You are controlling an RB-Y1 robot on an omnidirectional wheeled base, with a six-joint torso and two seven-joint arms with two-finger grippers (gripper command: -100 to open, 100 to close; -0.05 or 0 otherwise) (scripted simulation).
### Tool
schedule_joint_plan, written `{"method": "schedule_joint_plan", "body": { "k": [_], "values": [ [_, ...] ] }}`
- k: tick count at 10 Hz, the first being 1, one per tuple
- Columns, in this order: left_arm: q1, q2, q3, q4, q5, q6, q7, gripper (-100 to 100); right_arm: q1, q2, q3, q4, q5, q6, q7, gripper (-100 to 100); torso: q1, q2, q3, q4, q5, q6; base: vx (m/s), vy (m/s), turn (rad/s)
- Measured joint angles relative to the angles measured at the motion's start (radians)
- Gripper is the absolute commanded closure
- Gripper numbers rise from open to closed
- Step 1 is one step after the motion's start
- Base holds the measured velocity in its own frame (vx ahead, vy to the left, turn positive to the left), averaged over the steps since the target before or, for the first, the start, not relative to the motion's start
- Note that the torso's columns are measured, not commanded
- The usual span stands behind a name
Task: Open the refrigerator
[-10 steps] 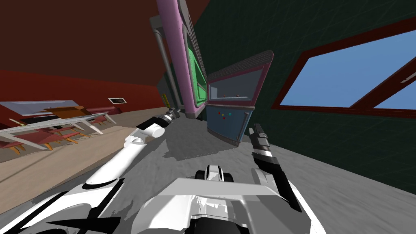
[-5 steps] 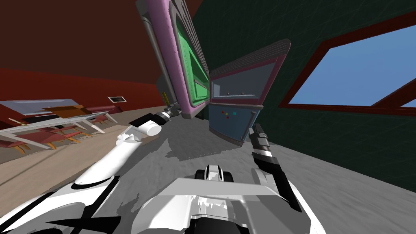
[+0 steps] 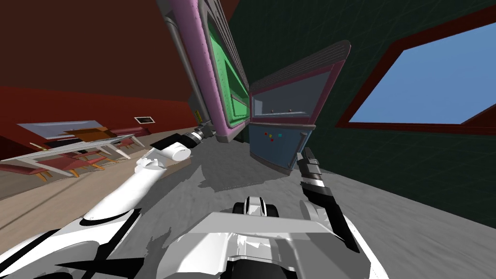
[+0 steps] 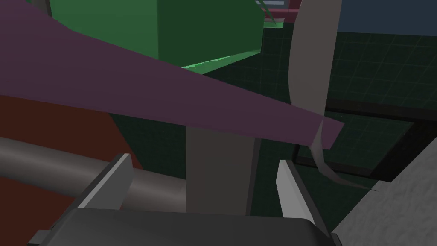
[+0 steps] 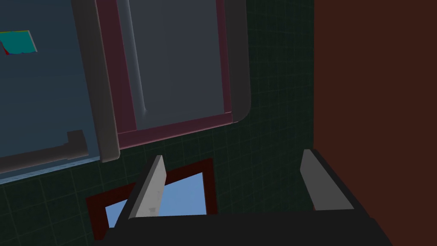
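The refrigerator (image 3: 290,101) stands against the dark green wall. Its upper door (image 3: 193,58), purple-edged with a green inner lining (image 3: 225,82), is swung wide open, baring the grey upper compartment (image 5: 175,64). The blue lower door (image 3: 273,145) is closed. My left gripper (image 3: 206,131) is at the open door's lower corner. In the left wrist view its fingers (image 4: 115,179) stand wide apart by the purple door edge (image 4: 128,85) and the grey handle bar (image 4: 42,164), holding nothing. My right gripper (image 3: 306,157) is raised in front of the lower door, open and empty (image 5: 232,175).
Grey tables with red benches (image 3: 72,145) stand far left on the tan floor. A red-framed window (image 3: 426,87) is in the green wall to the right. Grey floor (image 3: 242,169) lies between me and the refrigerator.
The upper door has swung further open, showing more of its green lining. My left hand has drifted slightly left with it. The right arm has not moved.
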Motion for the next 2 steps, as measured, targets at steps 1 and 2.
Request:
{"method": "schedule_joint_plan", "body": {
  "k": [1,2],
  "values": [
    [0.000,0.000,0.000,0.000,0.000,0.000,0.000,0,0.000,0.000,0.000,0.000,0.000,0.000,0.000,0,-0.001,-0.001,-0.001,0.000,0.000,0.000,0.000,0.000,0.000],
    [0.000,0.000,0.000,0.000,0.000,0.000,0.000,0,0.000,0.000,0.000,0.000,0.000,0.000,0.000,0,-0.001,-0.001,-0.001,0.000,-0.001,0.000,0.000,0.000,0.000]
  ]
}}
